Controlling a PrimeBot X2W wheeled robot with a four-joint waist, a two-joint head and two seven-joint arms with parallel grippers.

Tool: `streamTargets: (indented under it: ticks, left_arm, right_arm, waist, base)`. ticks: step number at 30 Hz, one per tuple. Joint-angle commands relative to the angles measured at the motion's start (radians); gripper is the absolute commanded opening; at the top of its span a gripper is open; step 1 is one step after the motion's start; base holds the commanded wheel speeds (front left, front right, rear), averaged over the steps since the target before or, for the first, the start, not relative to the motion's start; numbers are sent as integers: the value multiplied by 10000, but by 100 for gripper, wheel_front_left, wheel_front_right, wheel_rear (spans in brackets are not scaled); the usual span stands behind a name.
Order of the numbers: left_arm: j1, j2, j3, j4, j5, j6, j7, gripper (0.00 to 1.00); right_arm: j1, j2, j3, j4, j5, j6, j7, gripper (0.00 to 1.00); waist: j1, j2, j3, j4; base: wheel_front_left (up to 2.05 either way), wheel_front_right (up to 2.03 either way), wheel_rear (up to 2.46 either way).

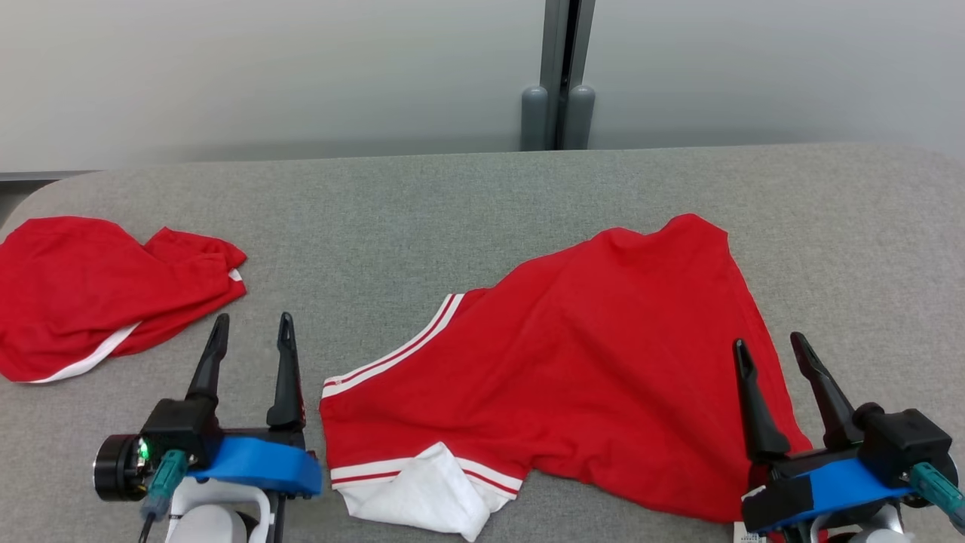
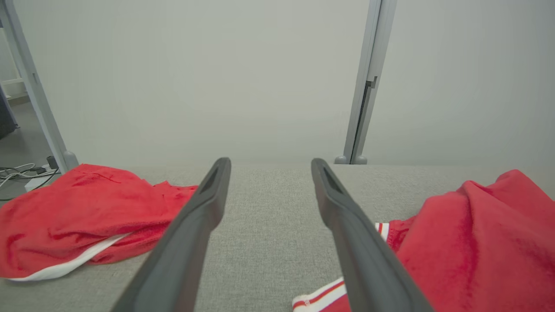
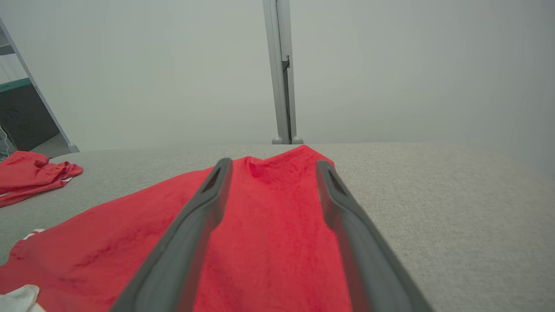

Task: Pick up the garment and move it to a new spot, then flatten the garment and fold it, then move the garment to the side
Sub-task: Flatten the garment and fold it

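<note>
My left fingers [image 1: 285, 377] are spread and empty over the bare grey fabric tabletop [image 1: 452, 211]. My right fingers [image 1: 754, 407] are spread too, gripping nothing, above the right edge of the red jersey garment with white-striped trim [image 1: 588, 347]. It lies loosely spread between the two pairs. A crumpled red cloth [image 1: 90, 294] sits left of my left fingers.

A grey, fabric-covered desk [image 1: 482, 204] with rounded corners spans the lower frame. Behind it stand pale, evenly lit wall panels [image 1: 264, 68], joined at upper centre by a grey metal post [image 1: 559, 68]. At the far left of the left wrist view, cables [image 2: 17, 171] lie on the floor [image 2: 21, 143].
</note>
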Motion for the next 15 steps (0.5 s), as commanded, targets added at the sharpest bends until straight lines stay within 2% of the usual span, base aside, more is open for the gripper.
streamTargets:
  ticks: [1,15]
  left_arm:
    - [-259,80,-58,85,93,-64,139,100]
    - [-1170,382,-882,1564,133,-433,1468,100]
  right_arm:
    - [-170,50,-2,-62,-70,1,19,100]
    - [-250,89,36,-1,-162,1,121,100]
  waist:
    - [0,0,25,-16]
    - [0,0,365,-199]
  base:
    - [0,0,0]
    - [0,0,0]
